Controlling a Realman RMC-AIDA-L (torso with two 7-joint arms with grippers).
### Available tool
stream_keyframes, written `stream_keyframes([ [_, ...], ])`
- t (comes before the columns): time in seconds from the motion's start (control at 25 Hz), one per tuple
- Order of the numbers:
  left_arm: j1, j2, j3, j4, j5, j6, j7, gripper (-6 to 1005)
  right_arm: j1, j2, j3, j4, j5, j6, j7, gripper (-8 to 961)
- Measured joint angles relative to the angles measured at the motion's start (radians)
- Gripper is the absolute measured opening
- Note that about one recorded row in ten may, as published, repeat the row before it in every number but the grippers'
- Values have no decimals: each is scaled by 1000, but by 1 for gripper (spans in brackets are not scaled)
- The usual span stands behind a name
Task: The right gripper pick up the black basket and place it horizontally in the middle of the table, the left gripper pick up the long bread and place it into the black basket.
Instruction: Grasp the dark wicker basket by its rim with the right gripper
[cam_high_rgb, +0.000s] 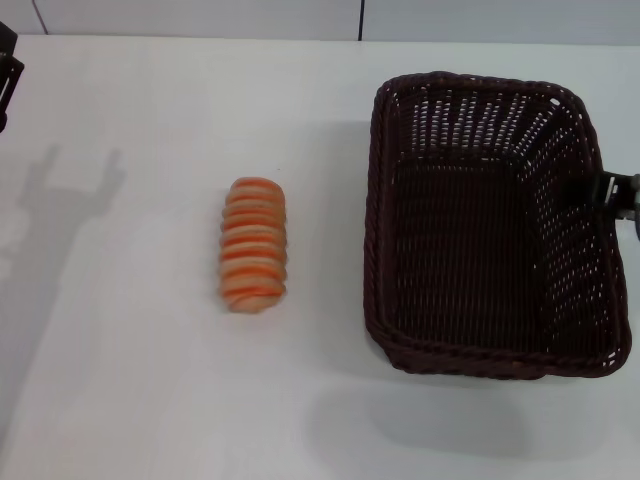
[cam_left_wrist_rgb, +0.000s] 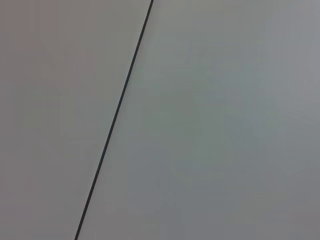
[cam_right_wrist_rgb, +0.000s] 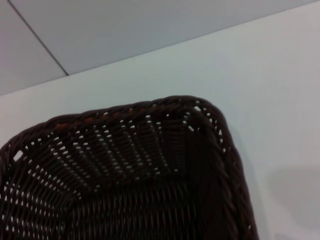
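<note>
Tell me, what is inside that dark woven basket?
Nothing shows inside the black basket: only its bare woven floor and walls. The long bread lies outside it on the table.

No readable text, labels, brand marks, numbers or signs in any view. Black basket: plain woven wicker, no tag. Long bread: orange and tan stripes only, no wrapper print. Table: bare white surface, unmarked. Left wrist view: blank grey panels, one dark seam, no writing.

Both claws cut off — right claw over basket's right rim, left claw at edge.
</note>
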Motion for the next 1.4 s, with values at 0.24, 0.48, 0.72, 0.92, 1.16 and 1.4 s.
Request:
stream_keyframes([
  [0.24,-3,0,0,4,2,0,-3,846,16,0,-26,45,5,-18,2,569],
  [0.48,-4,0,0,4,0,1,-3,846,23,-1,-41,52,6,-23,9,568],
  [0.72,-4,4,-1,3,-1,1,-5,846,25,-1,-43,58,6,-23,20,511],
  [0.92,-5,6,-8,3,-1,1,-8,846,26,-1,-48,62,7,-31,20,418],
  [1.16,-15,9,-11,3,-1,2,-9,846,24,-1,-54,61,6,-39,15,291],
  [1.4,-16,5,-33,-4,-1,2,-2,846,-21,-4,-67,18,-32,-110,-91,159],
])
